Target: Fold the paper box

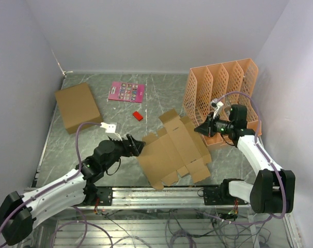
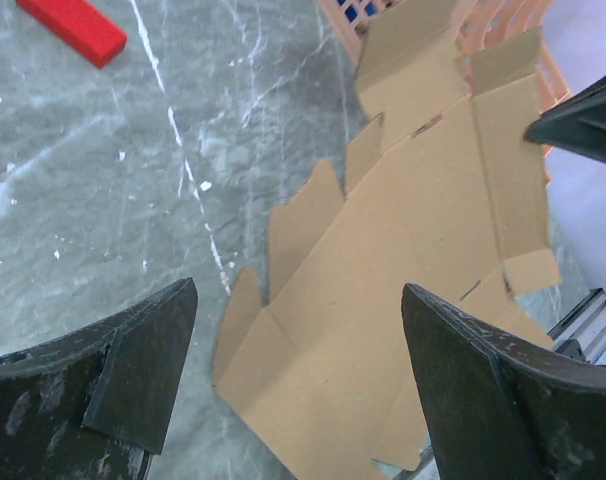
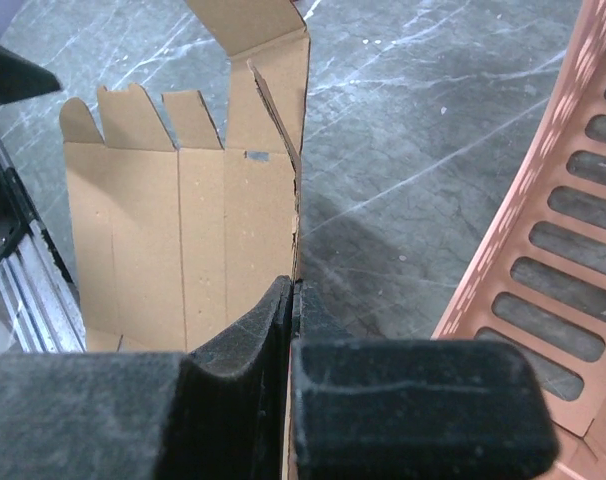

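The paper box (image 1: 174, 151) is an unfolded brown cut-out sheet with creased panels and tab flaps, lying near the table's front middle. My right gripper (image 1: 202, 128) is shut on the sheet's right edge, which passes between its pads (image 3: 295, 300) in the right wrist view; the sheet (image 3: 173, 230) stretches away to the left there. My left gripper (image 1: 137, 146) is open and empty at the sheet's left edge. In the left wrist view the sheet (image 2: 403, 260) lies between and beyond the spread fingers (image 2: 143, 370).
A larger brown cardboard box (image 1: 77, 106) lies at the back left. A pink card (image 1: 126, 91) and a small red block (image 1: 138, 115) lie behind the sheet. An orange file organiser (image 1: 221, 98) stands close behind my right gripper. A metal rail (image 1: 161, 194) runs along the front edge.
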